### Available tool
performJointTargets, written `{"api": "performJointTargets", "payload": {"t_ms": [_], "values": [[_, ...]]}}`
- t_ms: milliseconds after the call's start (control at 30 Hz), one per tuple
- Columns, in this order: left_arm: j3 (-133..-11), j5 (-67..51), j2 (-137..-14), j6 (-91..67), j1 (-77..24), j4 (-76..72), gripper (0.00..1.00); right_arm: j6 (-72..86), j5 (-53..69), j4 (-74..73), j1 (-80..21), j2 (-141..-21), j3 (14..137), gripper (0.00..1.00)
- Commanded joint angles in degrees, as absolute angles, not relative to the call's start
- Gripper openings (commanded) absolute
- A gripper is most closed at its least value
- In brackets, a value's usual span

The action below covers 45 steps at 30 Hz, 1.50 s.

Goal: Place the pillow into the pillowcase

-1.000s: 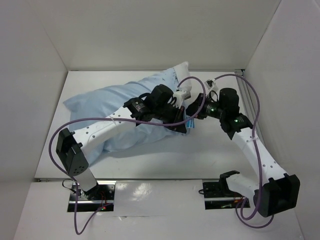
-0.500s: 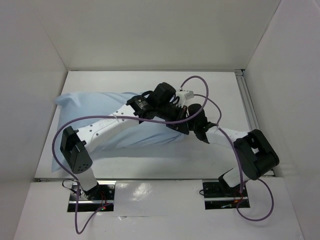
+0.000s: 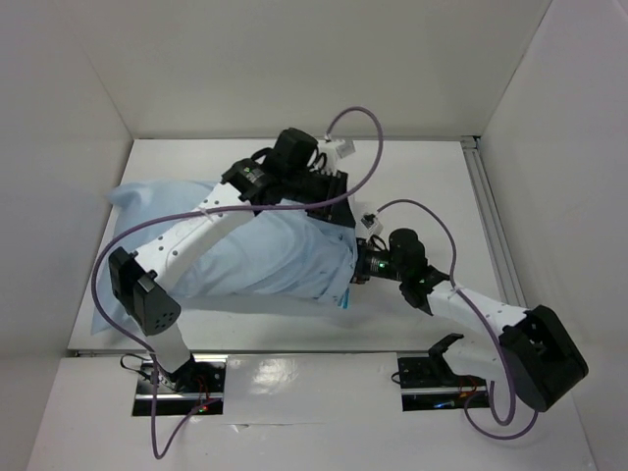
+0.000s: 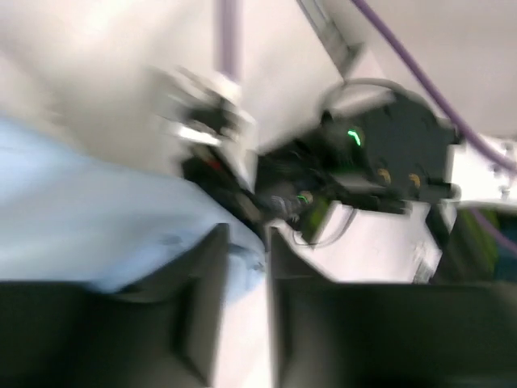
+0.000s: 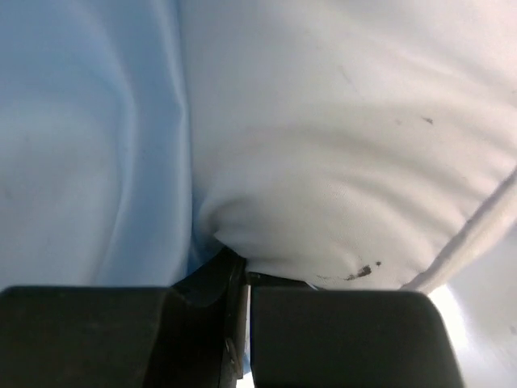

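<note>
We see the left arm arch from its base across the light blue wrinkled cloth pillowcase (image 3: 255, 260), with its wrist bent over the case's far edge. The left gripper (image 4: 246, 242) is blurred, its jaws a narrow gap apart, gripping nothing we can make out. The right arm lies low over the white table (image 3: 432, 177), forearm stretched leftward to the case's right end. There the right gripper (image 5: 245, 279) is closed on a pinch of the soft white stuffed pillow (image 5: 339, 162), which touches the blue cloth.

White table (image 3: 432, 167) — plain white walls (image 3: 294, 59) around.
</note>
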<state>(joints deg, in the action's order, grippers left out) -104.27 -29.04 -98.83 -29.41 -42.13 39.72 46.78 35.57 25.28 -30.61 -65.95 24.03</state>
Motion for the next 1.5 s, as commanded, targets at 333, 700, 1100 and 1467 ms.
{"api": "performJointTargets", "payload": {"t_ms": [333, 700, 1100, 1467], "values": [[-119.3, -7.4, -108.3, -23.5, -37.2, 48.3, 0.78, 39.2, -0.5, -19.7, -30.0, -50.7, 33.7, 0.58], [-137.0, 14.3, -125.0, -22.9, -39.5, 49.9, 0.78, 42.6, 9.6, -9.9, -12.4, -57.6, 38.7, 0.72], [-137.1, 10.9, -130.0, -24.9, -36.0, 50.4, 0.48, 46.4, 33.7, 15.5, -9.0, -90.3, 51.4, 0.79], [-133.6, -8.9, -121.1, -22.7, -35.6, 42.2, 0.00, 52.6, 42.4, 33.2, -12.7, -102.3, 55.3, 0.03]]}}
